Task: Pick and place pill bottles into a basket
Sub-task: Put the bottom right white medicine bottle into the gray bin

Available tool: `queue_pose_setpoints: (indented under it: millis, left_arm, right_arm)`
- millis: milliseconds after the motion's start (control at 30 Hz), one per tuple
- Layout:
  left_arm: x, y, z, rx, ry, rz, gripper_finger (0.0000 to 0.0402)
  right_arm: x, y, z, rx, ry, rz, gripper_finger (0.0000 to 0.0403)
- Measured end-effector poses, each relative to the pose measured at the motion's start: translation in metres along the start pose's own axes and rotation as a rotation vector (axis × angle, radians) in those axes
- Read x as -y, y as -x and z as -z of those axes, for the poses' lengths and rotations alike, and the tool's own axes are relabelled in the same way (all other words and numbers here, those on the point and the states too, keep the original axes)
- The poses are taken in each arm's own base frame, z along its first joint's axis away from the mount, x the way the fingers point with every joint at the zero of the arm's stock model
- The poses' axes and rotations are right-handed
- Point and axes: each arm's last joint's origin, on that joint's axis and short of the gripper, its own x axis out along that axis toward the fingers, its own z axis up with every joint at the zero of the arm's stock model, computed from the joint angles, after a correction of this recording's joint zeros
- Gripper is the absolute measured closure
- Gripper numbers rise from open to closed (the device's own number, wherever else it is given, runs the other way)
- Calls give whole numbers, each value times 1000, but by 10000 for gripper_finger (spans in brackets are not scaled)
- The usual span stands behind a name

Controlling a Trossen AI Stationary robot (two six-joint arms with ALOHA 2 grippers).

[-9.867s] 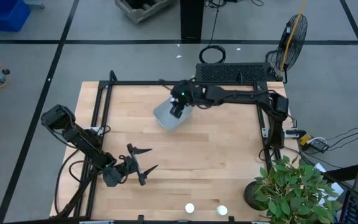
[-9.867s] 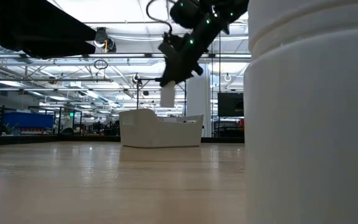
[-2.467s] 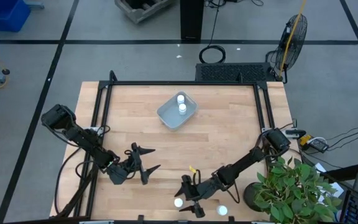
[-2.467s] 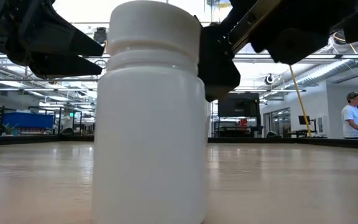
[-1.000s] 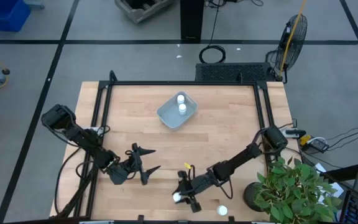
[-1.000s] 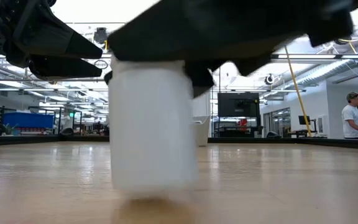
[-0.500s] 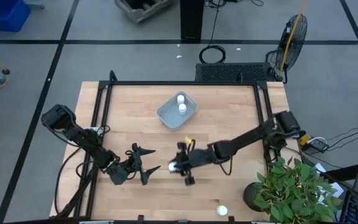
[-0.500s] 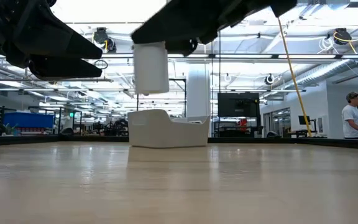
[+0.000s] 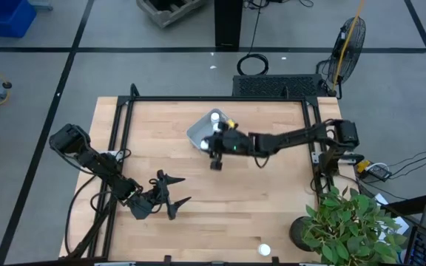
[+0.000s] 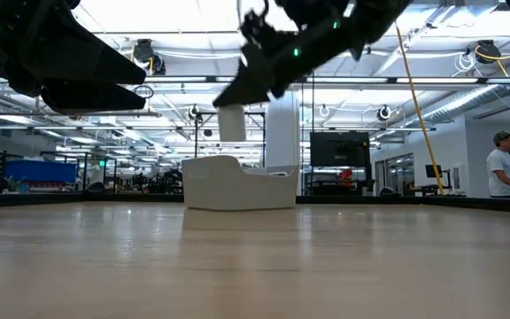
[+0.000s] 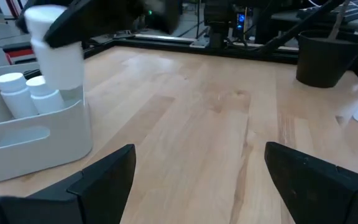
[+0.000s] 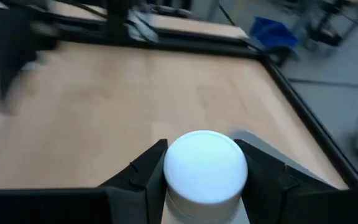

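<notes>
The pale grey-blue basket stands on the table's far middle, with two white pill bottles upright in it. My right gripper hangs over the basket's near rim, shut on a third pill bottle. One more pill bottle stands by the table's near edge. My left gripper waits open at the near left, with nothing between its fingers. My right gripper pinches the pill bottle's upper part, at the white cap, between its two fingers. The fingers reach in from the table's right, slanting slightly down. The bottle hangs upright below them, clear of the table and above the basket's rim.
A black frame borders the table's far, left and right sides. A potted plant stands at the near right corner. Bare wood lies between the basket and the near edge. A person stands far off in the room.
My right gripper has carried the pill bottle from the table's near edge up and toward the far edge, as far as the basket, swinging round as it went. The bottle, just off the wood before, now hangs above the basket's rim.
</notes>
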Motion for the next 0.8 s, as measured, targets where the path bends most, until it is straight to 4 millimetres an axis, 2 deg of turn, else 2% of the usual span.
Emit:
queue_pose_setpoints:
  millis: [167, 267, 367, 500, 800]
  left_arm:
    - [0, 0, 0, -3, -5, -2, 39]
    - [0, 0, 1, -6, -4, 4, 39]
    - [0, 0, 1, -10, -3, 12, 39]
    - [0, 0, 1, -9, -3, 12, 39]
    - [-1, -1, 0, -10, -2, 8, 39]
  right_arm:
    - [29, -4, 27, 9, -98, 25, 255]
    - [38, -2, 48, 56, -139, 43, 255]
    - [43, 3, 60, 105, -173, 58, 255]
    - [52, 4, 77, 61, -191, 90, 255]
    - [67, 5, 82, 47, -207, 180, 255]
